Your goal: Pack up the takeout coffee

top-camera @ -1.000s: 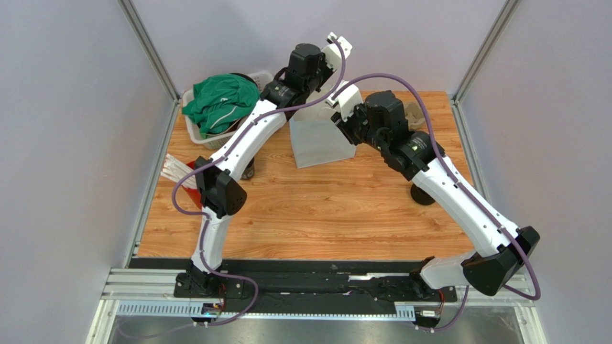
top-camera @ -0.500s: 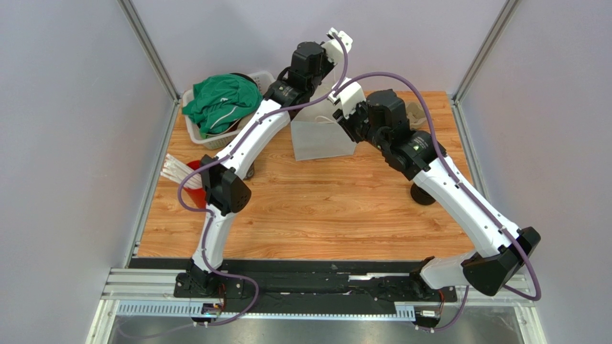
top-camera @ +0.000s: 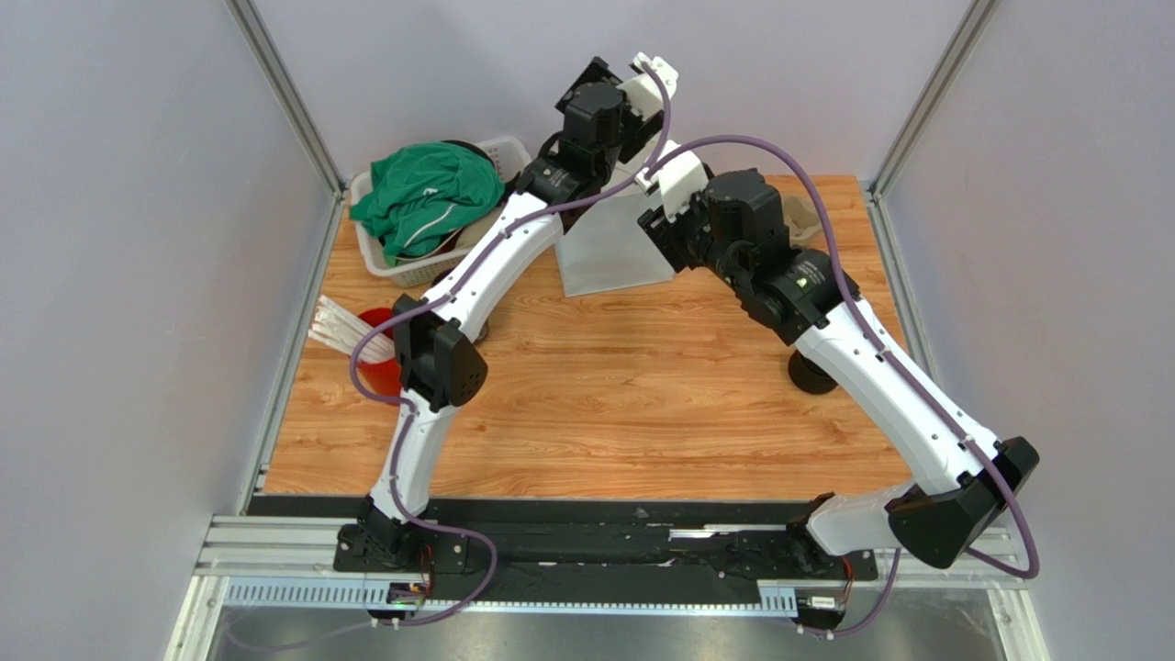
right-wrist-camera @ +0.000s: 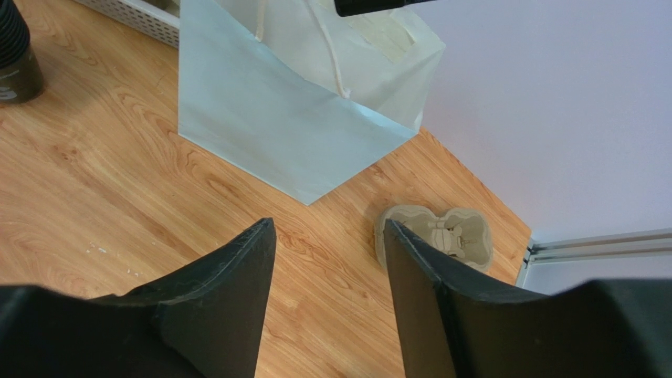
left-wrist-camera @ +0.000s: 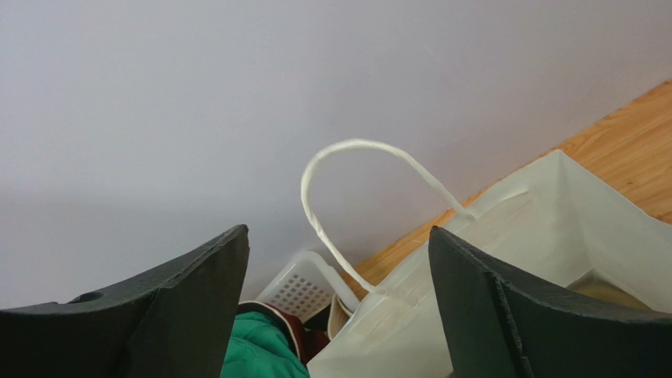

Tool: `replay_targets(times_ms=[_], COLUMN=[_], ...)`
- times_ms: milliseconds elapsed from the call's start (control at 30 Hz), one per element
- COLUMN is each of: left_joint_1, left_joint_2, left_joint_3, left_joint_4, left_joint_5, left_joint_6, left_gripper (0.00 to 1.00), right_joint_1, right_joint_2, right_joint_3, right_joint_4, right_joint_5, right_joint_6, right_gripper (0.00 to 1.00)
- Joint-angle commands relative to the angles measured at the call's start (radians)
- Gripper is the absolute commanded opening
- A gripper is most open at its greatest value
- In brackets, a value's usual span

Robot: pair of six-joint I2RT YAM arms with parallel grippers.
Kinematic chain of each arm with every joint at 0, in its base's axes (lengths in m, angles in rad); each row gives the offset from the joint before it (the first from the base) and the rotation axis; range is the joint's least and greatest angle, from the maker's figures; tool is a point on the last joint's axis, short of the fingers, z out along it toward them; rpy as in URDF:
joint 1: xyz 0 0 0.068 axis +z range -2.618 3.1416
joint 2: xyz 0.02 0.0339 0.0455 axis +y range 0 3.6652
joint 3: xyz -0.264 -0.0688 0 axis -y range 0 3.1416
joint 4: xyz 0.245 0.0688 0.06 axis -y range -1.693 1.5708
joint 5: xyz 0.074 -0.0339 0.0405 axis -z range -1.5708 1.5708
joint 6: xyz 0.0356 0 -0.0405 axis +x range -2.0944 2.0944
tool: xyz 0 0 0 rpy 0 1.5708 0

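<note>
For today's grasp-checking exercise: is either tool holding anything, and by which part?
Nothing is held. The left tool stands open by the bag, not closed on its handle; the right tool is open too, with nothing between its fingers.

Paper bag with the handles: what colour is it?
The paper bag is white, clearest in the right wrist view.

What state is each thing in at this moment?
paper bag: standing, mouth open
takeout coffee cup: upright on the table, outside the bag
left gripper: open, empty
right gripper: open, empty
cup carrier: empty
laundry basket: holds green garment
red cup: holds white straws
</note>
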Motion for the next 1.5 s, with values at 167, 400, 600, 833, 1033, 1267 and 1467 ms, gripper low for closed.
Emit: replay_targets(times_ms=[167, 400, 600, 833, 1033, 1267, 1467], left_joint_1=[0.000, 0.020, 0.101, 0.197, 0.209, 0.279, 0.358], left_joint_2=[-0.157, -0.473, -0.782, -1.038, -1.075, -0.980, -0.906], left_joint_3=[0.025, -0.310, -0.708, -1.067, -1.140, -1.141, -1.150], left_joint_4=[0.068, -0.110, -0.339, -0.394, -0.405, -0.414, -0.359], left_joint_5=[-0.083, -0.062, 0.175, 0.421, 0.509, 0.607, 0.676], left_joint_6=[0.027, 0.054, -0.008, -0.019, 0.007, 0.014, -0.020], left_gripper=[0.95, 0.95, 0.96, 0.96, 0.96, 0.85, 0.81], right_joint_1=[-0.078, -0.134, -0.162, -0.168, -0.168, -0.168, -0.168], right_joint_2=[-0.096, -0.263, -0.385, -0.477, -0.475, -0.503, -0.500], right_joint_3=[0.097, -0.070, -0.199, -0.432, -0.541, -0.570, -0.590], right_joint_4=[0.004, -0.002, -0.059, -0.097, -0.048, 0.007, 0.030], right_joint_5=[0.028, 0.022, -0.065, -0.303, -0.326, -0.297, -0.256], right_joint_6=[0.015, -0.043, -0.065, -0.080, -0.036, -0.008, -0.022], right_gripper=[0.67, 0.79, 0.81, 0.87, 0.99, 0.99, 0.99])
